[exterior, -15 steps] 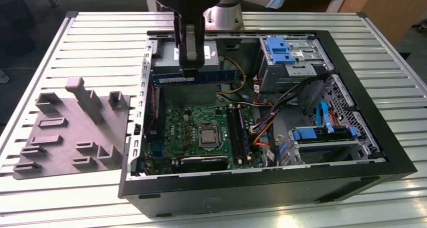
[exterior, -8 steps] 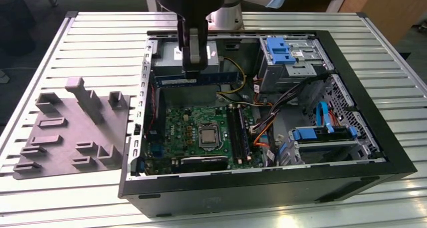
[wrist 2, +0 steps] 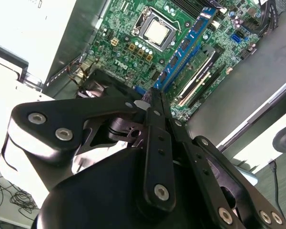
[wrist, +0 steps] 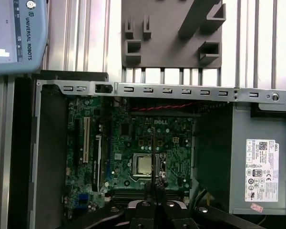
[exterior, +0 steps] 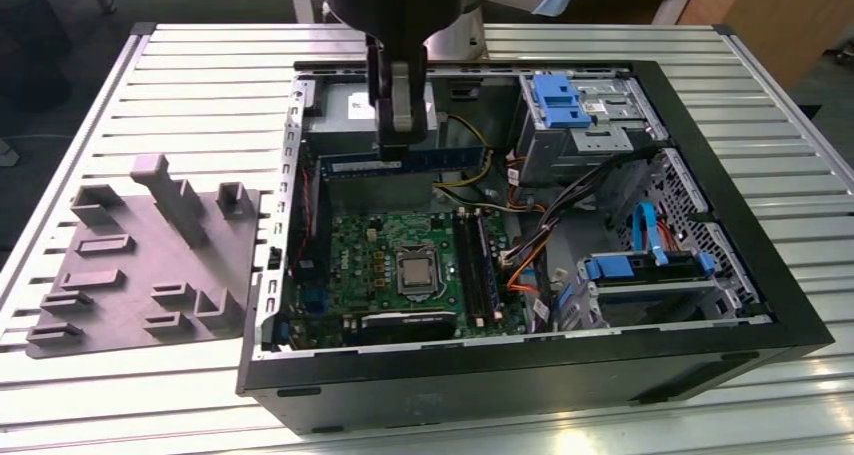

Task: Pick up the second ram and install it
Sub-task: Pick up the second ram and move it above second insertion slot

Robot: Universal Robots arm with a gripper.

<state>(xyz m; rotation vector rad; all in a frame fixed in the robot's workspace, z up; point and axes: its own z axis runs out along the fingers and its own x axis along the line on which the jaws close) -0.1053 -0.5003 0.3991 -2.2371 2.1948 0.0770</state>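
My gripper (exterior: 396, 147) hangs over the open computer case, shut on the second ram (exterior: 400, 163). The ram is a thin dark stick with small chips, held level on its long edge above the back part of the motherboard (exterior: 374, 265). In the second wrist view the stick (wrist 2: 186, 45) runs out from between the fingers (wrist 2: 155, 119) over the board. The first wrist view shows it edge-on as a thin line (wrist: 154, 157) above the processor socket (wrist: 144, 164). The long black memory slots (exterior: 478, 265) lie lower, toward the exterior view's right of the socket (exterior: 418, 272).
The black case's walls (exterior: 534, 370) ring the board. A grey power supply (exterior: 347, 105), blue drive brackets (exterior: 561, 100) and loose cables (exterior: 534, 245) crowd the case. A grey holder fixture (exterior: 147, 265) lies on the slatted table (exterior: 200, 65) at the exterior view's left.
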